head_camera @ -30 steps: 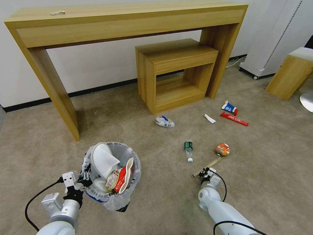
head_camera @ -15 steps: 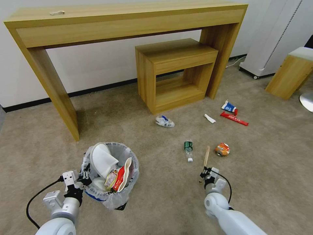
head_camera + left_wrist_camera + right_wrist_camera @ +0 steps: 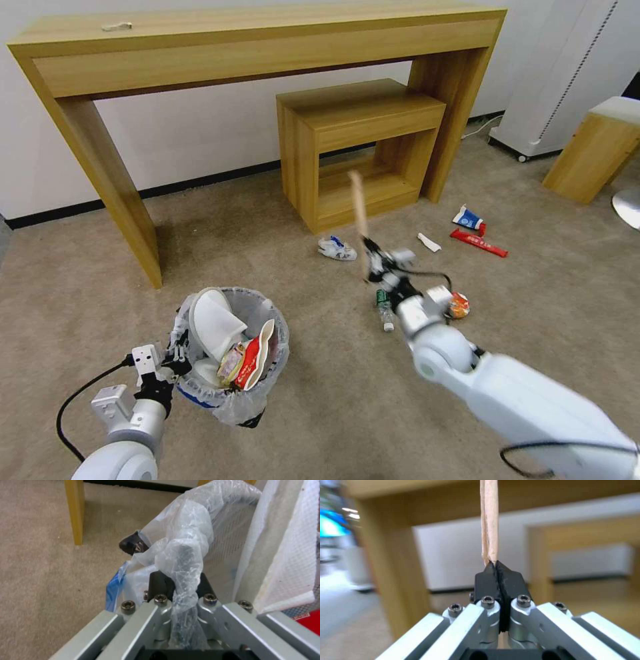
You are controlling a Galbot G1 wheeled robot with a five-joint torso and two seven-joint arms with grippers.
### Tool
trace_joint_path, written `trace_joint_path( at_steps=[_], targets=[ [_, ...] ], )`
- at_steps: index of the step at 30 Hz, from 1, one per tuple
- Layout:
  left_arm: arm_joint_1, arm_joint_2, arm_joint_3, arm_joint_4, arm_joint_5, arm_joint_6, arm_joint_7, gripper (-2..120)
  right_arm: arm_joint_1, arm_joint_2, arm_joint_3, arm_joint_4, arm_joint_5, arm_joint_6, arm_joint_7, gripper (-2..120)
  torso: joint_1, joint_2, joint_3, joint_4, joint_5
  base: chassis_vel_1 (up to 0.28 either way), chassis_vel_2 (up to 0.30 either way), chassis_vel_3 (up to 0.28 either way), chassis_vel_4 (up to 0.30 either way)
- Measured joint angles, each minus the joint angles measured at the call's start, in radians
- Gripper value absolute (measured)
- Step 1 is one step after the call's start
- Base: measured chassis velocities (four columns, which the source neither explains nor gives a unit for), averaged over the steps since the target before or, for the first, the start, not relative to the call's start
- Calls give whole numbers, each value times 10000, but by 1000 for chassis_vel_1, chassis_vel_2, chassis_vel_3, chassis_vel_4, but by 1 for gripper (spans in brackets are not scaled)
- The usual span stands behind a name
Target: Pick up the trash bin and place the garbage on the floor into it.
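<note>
The trash bin (image 3: 230, 353), black with a crinkled whitish bag (image 3: 180, 537), holds white slippers (image 3: 213, 323) and a red paper bowl (image 3: 253, 363). My left gripper (image 3: 175, 353) is shut on the bin's bagged rim (image 3: 178, 580). My right gripper (image 3: 370, 257) is raised above the floor (image 3: 320, 413), shut on the lower end of a wooden stick (image 3: 359, 200) that points upward (image 3: 489, 517). Still on the beige carpet are a green-labelled bottle (image 3: 385, 310), an orange crumpled wrapper (image 3: 459, 305), a white-blue wrapper (image 3: 337, 248), a red bar wrapper (image 3: 479, 243) and a blue-white carton (image 3: 469, 218).
A long wooden console table (image 3: 253, 40) stands along the back wall with a low wooden table (image 3: 360, 107) under its right end. A wooden stool (image 3: 593, 153) and a white appliance (image 3: 567, 73) are at the right. A small white scrap (image 3: 429, 242) lies near the red wrapper.
My right arm has lifted the wooden stick off the carpet and carried it up and to the left, so it now stands upright. The left gripper and bin have barely shifted.
</note>
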Motion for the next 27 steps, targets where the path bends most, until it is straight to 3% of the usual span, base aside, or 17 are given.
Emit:
trace_joint_path(
  at_steps=[9,19,27],
  targets=[
    [-79,93,-65,-261,-74,95,-56,3,2061,44,-1835,227,-119,191,-1285,0,0,0,0,-3,3,0,0,0,0],
    [-229,75,-79,-440,-208,143,-128,3,2461,-97,-2725,19,-710,499,-1732,0,0,0,0,-6,3,0,0,0,0],
    [-19,56,-104,-813,-193,161,-125,3,2849,300,-3268,-381,-1088,704,-1919,0,0,1,0,-3,4,0,0,0,0]
  ],
)
